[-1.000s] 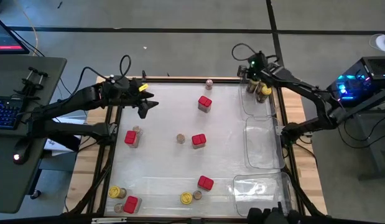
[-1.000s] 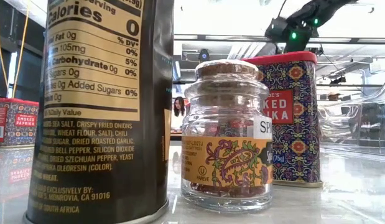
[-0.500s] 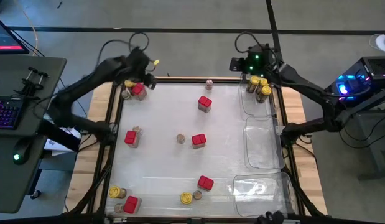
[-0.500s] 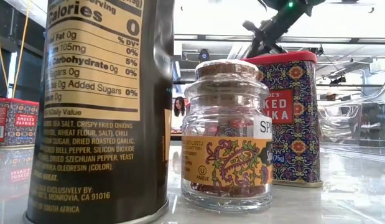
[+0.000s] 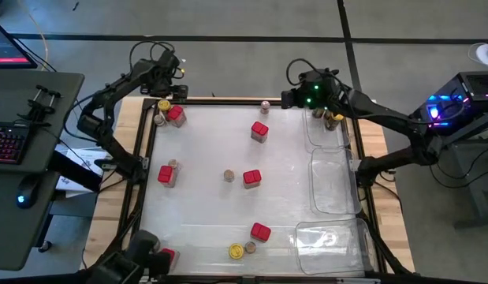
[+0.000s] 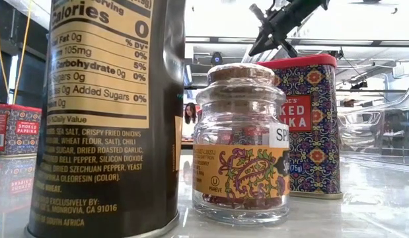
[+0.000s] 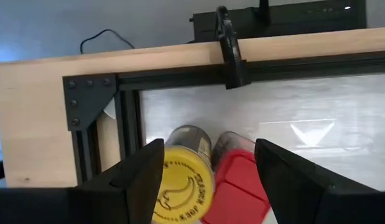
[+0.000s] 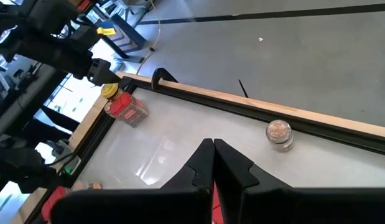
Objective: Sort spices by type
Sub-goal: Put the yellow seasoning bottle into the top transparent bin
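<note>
We see the left gripper (image 5: 166,76) raised over the table's far left corner, its fingers (image 7: 145,180) spread wide with nothing between them. Directly beneath it stand a yellow-lidded jar (image 7: 181,184) and a red tin (image 7: 241,186), touching one another, just inside the black corner bracket (image 7: 88,99) of the table frame.

The right gripper (image 5: 288,96) hangs at the far edge, just left of the clear tray (image 5: 316,134) that holds several yellow-lidded jars (image 5: 333,117); its fingers (image 8: 203,167) are pressed together, holding nothing. Left of it, a small cork-topped jar (image 5: 265,106) stands against the far rail.

Out from that corner bracket, more red tins (image 5: 259,130) and small jars are scattered across the white table (image 5: 204,158), with a cluster along the near edge, where a cork-topped glass jar (image 6: 242,142) sits between a dark can (image 6: 105,112) and a paprika tin (image 6: 310,125).
</note>
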You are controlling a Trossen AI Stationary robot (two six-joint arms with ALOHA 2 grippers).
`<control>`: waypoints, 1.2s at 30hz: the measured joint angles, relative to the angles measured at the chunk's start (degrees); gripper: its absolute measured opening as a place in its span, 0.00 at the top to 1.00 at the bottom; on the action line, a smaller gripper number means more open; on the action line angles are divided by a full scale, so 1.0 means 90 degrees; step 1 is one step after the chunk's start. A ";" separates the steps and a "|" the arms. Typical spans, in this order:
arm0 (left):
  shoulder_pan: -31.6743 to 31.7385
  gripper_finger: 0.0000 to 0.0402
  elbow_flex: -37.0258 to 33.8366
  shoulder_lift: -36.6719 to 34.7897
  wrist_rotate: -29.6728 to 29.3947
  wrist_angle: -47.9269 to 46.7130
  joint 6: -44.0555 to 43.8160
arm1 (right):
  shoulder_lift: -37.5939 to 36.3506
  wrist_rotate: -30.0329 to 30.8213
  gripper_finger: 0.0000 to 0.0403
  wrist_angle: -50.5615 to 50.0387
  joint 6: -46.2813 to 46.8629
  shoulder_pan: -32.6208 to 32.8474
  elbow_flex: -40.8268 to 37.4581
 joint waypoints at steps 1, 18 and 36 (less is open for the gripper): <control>-0.0004 0.41 0.0000 -0.0021 0.0004 -0.0006 -0.0040 | 0.0000 0.0000 1.00 -0.0001 -0.0010 0.0000 0.0000; 0.0048 0.39 0.0007 -0.0291 0.0553 0.0210 0.0554 | 0.0000 0.0030 1.00 0.0000 -0.0253 0.0000 0.0000; 0.0005 0.28 0.0070 -0.0285 0.0256 -0.0354 -0.0335 | 0.0002 -0.0020 1.00 -0.0066 -0.0682 0.0000 0.0000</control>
